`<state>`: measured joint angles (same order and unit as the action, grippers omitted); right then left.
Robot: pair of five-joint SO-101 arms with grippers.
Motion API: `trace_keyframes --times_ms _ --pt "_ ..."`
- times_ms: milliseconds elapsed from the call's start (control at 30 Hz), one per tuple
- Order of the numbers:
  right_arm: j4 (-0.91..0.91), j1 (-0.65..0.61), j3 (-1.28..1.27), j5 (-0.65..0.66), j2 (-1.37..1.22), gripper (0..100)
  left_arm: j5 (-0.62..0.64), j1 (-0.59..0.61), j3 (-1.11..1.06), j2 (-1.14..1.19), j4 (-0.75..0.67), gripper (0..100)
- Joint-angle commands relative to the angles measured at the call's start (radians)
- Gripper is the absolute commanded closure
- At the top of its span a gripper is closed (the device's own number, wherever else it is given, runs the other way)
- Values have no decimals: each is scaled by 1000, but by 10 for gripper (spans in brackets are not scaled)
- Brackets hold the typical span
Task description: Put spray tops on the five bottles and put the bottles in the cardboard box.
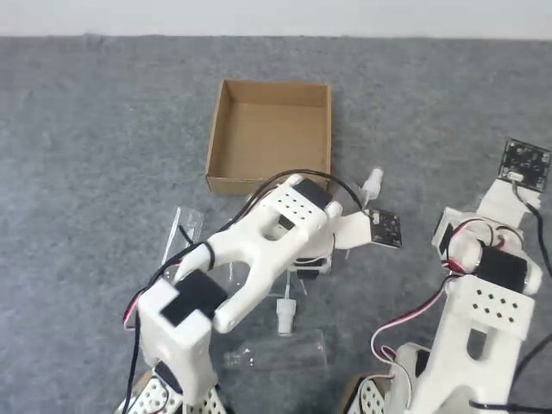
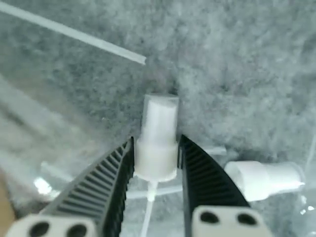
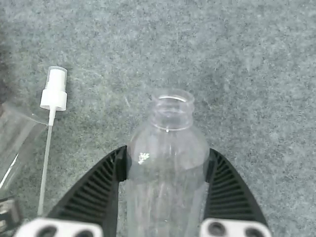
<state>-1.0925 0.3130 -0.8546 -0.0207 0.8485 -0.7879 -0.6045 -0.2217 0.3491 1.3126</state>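
My left gripper (image 2: 155, 144) is part open around a white spray top (image 2: 156, 148), not yet gripping its collar, with the dip tube hanging back toward the wrist. A second spray top (image 2: 266, 180) lies just beside it on the carpet. My right gripper (image 3: 168, 157) is shut on a clear, uncapped bottle (image 3: 168, 148), whose open neck points away from the wrist. Near that bottle lies another spray top (image 3: 53, 94) with its long tube. The open cardboard box (image 1: 269, 134) stands empty at the back centre, just beyond the left arm (image 1: 285, 216).
A clear bottle (image 1: 280, 352) lies on its side near the arm bases, with a spray top (image 1: 285, 312) just above it. Another spray top (image 1: 373, 183) lies right of the box. Clear plastic (image 1: 185, 228) lies left of the left arm. Grey carpet covers the table.
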Motion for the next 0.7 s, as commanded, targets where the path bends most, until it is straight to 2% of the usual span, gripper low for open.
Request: trace_keyframes --times_ms 0,200,333,667 --pt "13 5 35 -11 50 887 -18 5 45 12 21 863" --pt "13 5 35 -11 50 887 -17 3 47 21 74 869" --pt "13 5 35 -11 50 887 -15 3 70 21 98 924" --pt "15 5 35 -11 50 887 -14 5 252 21 304 953"
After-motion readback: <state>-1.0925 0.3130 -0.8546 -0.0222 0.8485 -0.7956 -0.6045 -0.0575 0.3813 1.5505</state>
